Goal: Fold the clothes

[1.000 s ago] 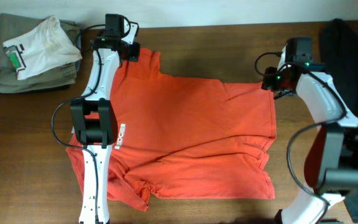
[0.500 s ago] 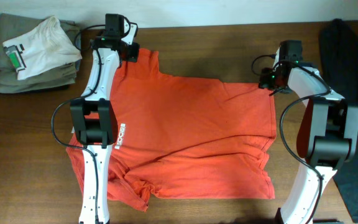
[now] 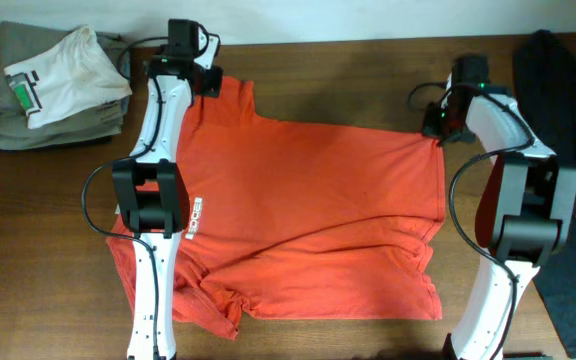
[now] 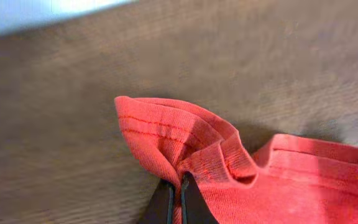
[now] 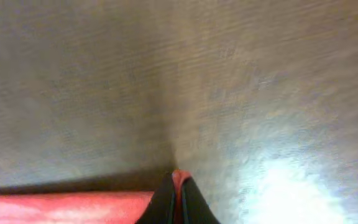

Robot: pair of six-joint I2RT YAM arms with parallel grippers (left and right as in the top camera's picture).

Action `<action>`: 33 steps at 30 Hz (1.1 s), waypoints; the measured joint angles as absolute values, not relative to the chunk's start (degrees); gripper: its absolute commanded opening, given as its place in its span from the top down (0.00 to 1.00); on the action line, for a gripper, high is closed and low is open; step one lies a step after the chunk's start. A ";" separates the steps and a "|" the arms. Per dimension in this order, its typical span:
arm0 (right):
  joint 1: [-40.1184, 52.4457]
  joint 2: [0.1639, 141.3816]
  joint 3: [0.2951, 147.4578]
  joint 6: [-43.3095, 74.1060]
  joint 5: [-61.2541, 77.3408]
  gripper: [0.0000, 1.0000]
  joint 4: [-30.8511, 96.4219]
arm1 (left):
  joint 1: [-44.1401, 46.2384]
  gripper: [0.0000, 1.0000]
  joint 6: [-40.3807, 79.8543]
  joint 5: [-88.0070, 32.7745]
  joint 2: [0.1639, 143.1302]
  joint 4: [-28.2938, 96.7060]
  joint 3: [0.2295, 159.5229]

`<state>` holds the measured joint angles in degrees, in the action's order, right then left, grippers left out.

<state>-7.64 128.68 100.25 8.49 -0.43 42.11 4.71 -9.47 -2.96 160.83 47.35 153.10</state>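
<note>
Right now the red-orange T-shirt [image 3: 308, 220] lies spread nearly flat across the middle of the table [image 3: 348, 70], front edge rumpled toward 7 o'clock. My left gripper [image 4: 176, 190] is pinched tight on the ribbed hem at the shirt's 11 o'clock corner, and the cloth bunches into a soft ruffle just above the tips. My right gripper [image 5: 176, 186] is closed on a thin sliver of red edge at the 2 o'clock corner. So little cloth shows between the tips that I judge that bite shallow.

The fabric looks thin, light and limp. I expect it to drape and sag between the two holds rather than keep a line, and to drag on the wood instead of sliding cleanly. The stitched hems look like the firmest places to take hold, better than the open body of the cloth. A shallow pinch could slip off under any sideways pull, so I'd want the far edge taut before folding.
</note>
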 measured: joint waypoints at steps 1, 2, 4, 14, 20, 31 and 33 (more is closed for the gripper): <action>-7.77 128.90 103.22 8.64 -0.47 0.96 43.94 | 4.69 0.99 -9.47 -2.92 160.79 47.31 154.08; -7.88 128.90 105.19 8.73 -0.47 0.96 45.21 | 4.69 0.99 -9.47 -2.90 160.68 47.31 155.00; -8.43 128.92 111.81 8.84 -0.47 0.96 47.90 | 4.69 0.99 -9.47 -2.83 160.22 47.31 157.32; -11.29 128.86 120.84 8.88 -0.62 0.96 54.46 | 2.98 0.99 -7.25 -2.76 153.58 48.36 161.53; -13.10 128.86 120.99 10.37 0.69 0.96 59.66 | 1.61 0.99 -6.17 -2.79 151.15 60.58 161.53; -13.65 126.32 121.19 13.67 6.83 0.96 74.50 | 1.19 0.99 -4.75 -2.70 148.29 86.04 161.80; -13.67 125.54 121.34 13.78 7.03 0.96 76.88 | 1.13 0.99 -4.47 -2.66 148.29 88.05 161.80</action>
<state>-13.67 125.54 121.34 13.78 7.03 76.88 1.13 -4.47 -2.66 148.29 88.05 161.80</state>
